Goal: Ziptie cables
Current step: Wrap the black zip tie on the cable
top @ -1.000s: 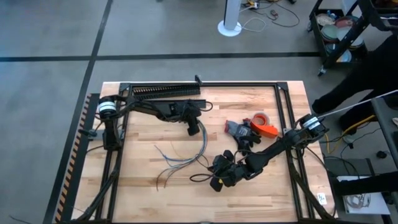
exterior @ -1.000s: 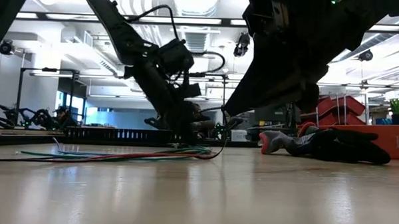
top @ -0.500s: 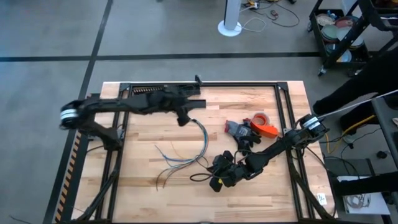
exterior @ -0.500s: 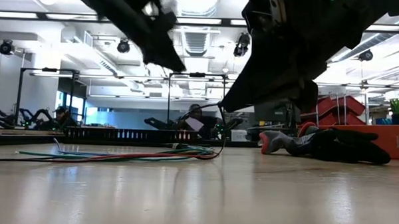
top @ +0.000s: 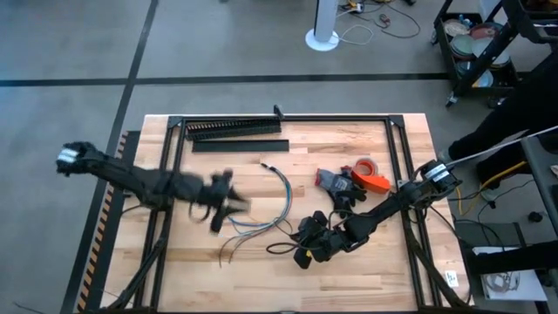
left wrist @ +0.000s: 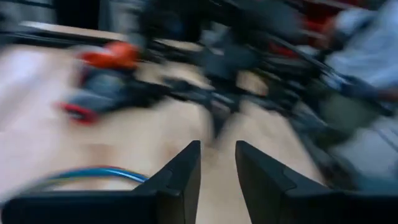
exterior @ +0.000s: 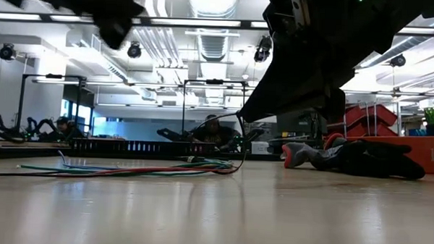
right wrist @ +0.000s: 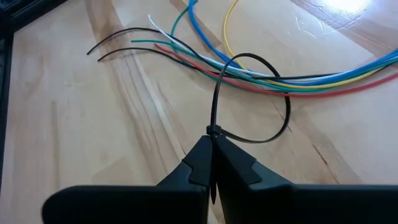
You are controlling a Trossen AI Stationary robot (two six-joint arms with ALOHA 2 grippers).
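Ziptie looped, not yet around cables, uncinched.
Right gripper clamps tail. Left gripper slightly parted, empty.

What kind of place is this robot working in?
Probably a robotics lab or workshop: a wooden bench on a bare concrete floor, ceiling strip lights, and more robot arms in the room behind.

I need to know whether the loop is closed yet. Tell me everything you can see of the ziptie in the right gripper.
The ziptie is a thin black plastic strip, bent into a closed loop that does not yet encircle the coloured cables and lies low over the wooden table. Its tail passes through the small head and down between the fingers of the right gripper, which is shut on it. The loop is loose, not cinched.
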